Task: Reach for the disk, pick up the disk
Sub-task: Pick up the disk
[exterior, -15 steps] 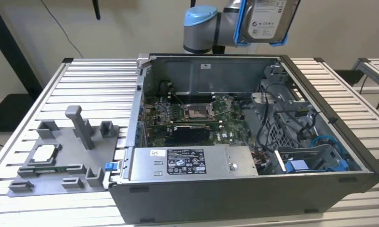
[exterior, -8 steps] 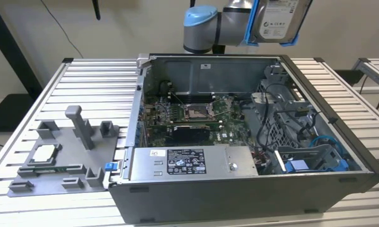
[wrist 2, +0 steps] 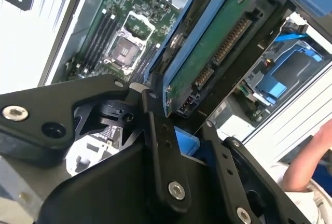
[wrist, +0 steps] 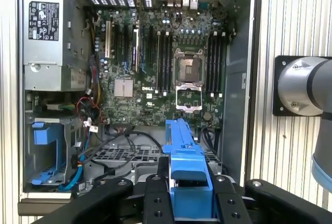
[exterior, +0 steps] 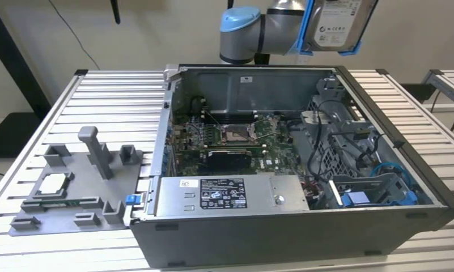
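Observation:
The disk hangs high above the back of the open computer case, its white label facing the exterior view and its blue frame showing along the edges. My gripper is shut on the disk, with a black finger on each side of the blue frame. In the second wrist view the disk's green underside and its connector stand between the fingers of my gripper. The arm holds it clear of the case.
Inside the case lie the motherboard, a silver power supply and a blue drive bay with cables. A grey fixture holding a small chip sits on the slatted table at the exterior view's left. A person's hand is close by.

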Robot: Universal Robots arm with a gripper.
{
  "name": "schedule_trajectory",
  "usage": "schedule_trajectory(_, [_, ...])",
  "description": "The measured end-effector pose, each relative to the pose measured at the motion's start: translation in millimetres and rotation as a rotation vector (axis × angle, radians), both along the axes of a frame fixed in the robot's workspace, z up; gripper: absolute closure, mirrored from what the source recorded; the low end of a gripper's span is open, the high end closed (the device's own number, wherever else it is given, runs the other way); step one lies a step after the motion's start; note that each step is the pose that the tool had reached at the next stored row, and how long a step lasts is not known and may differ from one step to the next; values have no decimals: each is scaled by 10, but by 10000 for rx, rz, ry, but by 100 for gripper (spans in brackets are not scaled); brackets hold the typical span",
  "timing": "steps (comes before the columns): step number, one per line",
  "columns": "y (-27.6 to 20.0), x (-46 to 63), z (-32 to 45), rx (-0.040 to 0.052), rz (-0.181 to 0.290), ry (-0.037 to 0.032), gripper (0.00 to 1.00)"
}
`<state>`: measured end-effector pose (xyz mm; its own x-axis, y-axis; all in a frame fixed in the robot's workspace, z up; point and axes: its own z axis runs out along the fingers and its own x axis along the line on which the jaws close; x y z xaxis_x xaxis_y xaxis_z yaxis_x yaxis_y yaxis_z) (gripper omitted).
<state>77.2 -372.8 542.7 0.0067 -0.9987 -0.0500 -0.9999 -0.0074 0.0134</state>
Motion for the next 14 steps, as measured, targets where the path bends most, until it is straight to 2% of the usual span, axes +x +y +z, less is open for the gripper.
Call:
schedule_trajectory(4, [0, 11, 0, 0, 2, 0, 100])
schedule_trajectory(11, [0, 118, -1, 0, 1, 0, 100])
schedule_trajectory(14, [1, 128, -1, -2, 0, 0, 100])
